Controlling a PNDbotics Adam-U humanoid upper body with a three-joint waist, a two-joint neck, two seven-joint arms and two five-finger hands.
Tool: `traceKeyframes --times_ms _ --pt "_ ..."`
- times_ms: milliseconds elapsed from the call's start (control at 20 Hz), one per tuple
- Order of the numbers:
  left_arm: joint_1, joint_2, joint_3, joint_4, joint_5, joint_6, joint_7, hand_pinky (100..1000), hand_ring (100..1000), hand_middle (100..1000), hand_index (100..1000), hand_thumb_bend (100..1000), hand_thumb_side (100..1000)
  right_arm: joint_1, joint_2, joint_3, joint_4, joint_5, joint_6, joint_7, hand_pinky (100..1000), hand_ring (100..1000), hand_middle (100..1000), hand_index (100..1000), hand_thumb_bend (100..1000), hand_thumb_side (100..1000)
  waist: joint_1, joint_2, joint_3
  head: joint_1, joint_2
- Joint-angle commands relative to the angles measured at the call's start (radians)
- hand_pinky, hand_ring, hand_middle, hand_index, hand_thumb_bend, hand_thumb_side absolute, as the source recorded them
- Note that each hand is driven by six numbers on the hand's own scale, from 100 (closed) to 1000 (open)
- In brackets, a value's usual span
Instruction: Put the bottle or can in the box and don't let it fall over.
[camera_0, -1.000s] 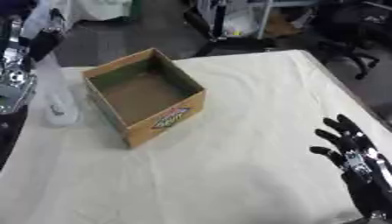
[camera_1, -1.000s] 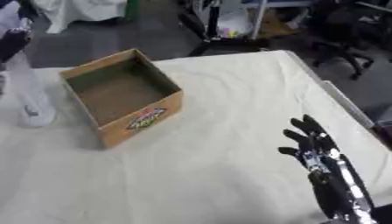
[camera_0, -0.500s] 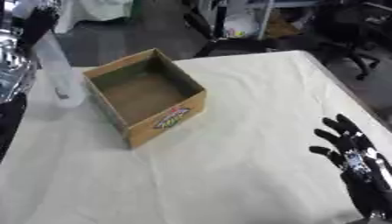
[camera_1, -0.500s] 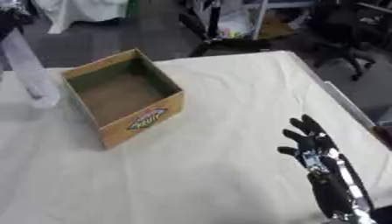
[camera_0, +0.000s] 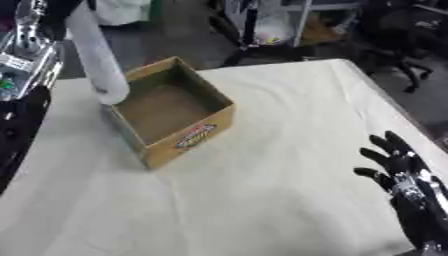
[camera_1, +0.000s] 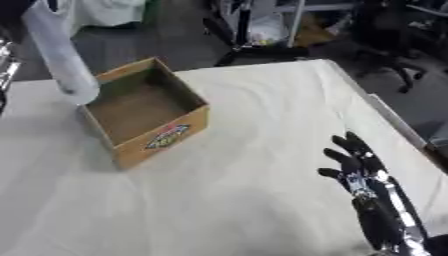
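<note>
Bottle (camera_0: 96, 55): pale, translucent, tilted, held aloft over the near-left wall of the box (camera_0: 171, 110) by the left robot hand (camera_0: 54, 17), fingers curled round its top.

Handling, as judged: bring it upright, centre it over the box floor, lower before letting go.

Right robot hand (camera_1: 354, 162): idle, fingers spread, low over the bench (camera_0: 280, 165).

Views: left eye shows more of the left arm — right eye crops it.

The bottle (camera_0: 96, 57) looks like pale, translucent plastic with a smooth skin. The box (camera_0: 171, 111) is matt brown cardboard with a printed label, on a table (camera_0: 280, 125) covered in matt cream cloth.
</note>
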Motion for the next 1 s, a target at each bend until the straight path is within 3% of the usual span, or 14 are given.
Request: traceKeyframes --times_ms 50,500,650,700,800,900,1000 --pt "-0.025 -0.018 -0.024 -0.013 0.010 0.012 -0.045 217 690 479 531 100 373 -0.006 -0.012 0.002 -0.007 -0.006 -0.002 0.006 737 902 927 1000 100 544 -0.001 -0.019 -0.008 0.006 -0.002" --pt "0.012 -0.103 -0.072 0.081 -0.053 0.008 -0.155 218 732 499 542 100 348 -0.010 -0.005 0.005 -0.009 -0.011 -0.002 0.010 737 902 928 1000 100 545 -0.010 -0.005 -0.026 0.007 -0.013" --pt "0.035 -0.109 -0.091 0.106 -0.098 0.006 -0.190 314 813 591 622 100 238 -0.011 -0.005 0.005 -0.010 -0.010 -0.002 0.010 738 902 928 1000 100 545 -0.009 -0.002 -0.025 0.003 -0.014" --pt "0.043 -0.108 -0.095 0.112 -0.123 0.007 -0.200 376 854 644 663 100 162 -0.011 -0.005 0.004 -0.010 -0.010 -0.002 0.010 738 902 928 1000 100 546 -0.008 -0.001 -0.023 0.002 -0.014" --pt "0.061 -0.101 -0.100 0.113 -0.178 0.003 -0.214 451 910 723 720 108 287 -0.011 -0.005 0.002 -0.010 -0.009 -0.002 0.009 738 902 928 1000 100 545 -0.006 0.000 -0.019 -0.004 -0.014" --pt "0.078 -0.085 -0.105 0.095 -0.233 -0.006 -0.227 509 966 786 776 314 452 -0.010 -0.006 0.001 -0.011 -0.007 -0.002 0.007 738 902 928 1000 100 546 -0.004 -0.001 -0.015 -0.008 -0.013" --pt "0.100 -0.063 -0.109 0.059 -0.293 -0.014 -0.233 554 1000 842 820 418 543 -0.008 -0.006 -0.002 -0.011 -0.005 -0.003 0.004 738 902 928 1000 100 546 -0.001 -0.004 -0.007 -0.013 -0.009"
